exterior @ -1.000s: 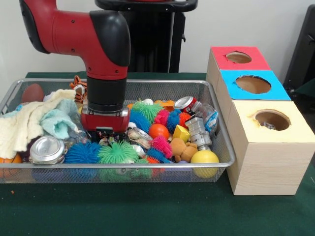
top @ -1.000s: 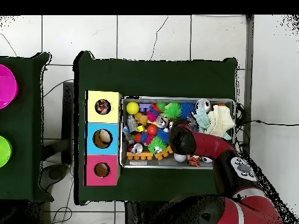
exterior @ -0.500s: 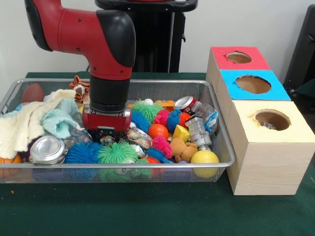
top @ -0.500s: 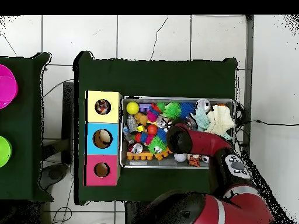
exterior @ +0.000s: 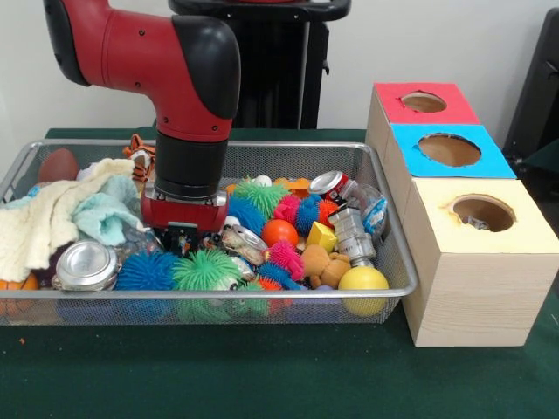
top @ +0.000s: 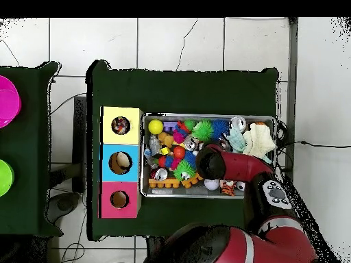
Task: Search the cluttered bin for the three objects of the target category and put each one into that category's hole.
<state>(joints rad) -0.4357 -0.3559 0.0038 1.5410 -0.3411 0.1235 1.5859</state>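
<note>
The wire mesh bin (exterior: 218, 292) lies on the green table, full of clutter; it also shows in the overhead view (top: 209, 116). My gripper (exterior: 179, 240) is down in the clutter left of the middle, between a mint cloth (exterior: 105, 214) and a crumpled wrapper-like piece (exterior: 244, 243). I cannot tell whether it holds anything. In the overhead view the red wrist (top: 209, 162) covers it. I cannot pick out the speckled limp pieces. The yellow-topped box (exterior: 515, 236) stands right of the bin; something small lies in its hole (exterior: 483, 212). The same hole shows in the overhead view (top: 121, 125).
A green spiky ball (exterior: 210, 271), a blue spiky ball (exterior: 146, 271) and a silver can (exterior: 85, 264) lie by the front rim. A cream cloth (exterior: 44, 218) fills the left end. A blue-topped box (exterior: 450, 150) and a red-topped box (exterior: 424, 102) stand behind the yellow one.
The gripper shifted slightly right, then back left, staying low in the clutter. The green spiky ball and the crumpled piece beside it have shifted slightly.
</note>
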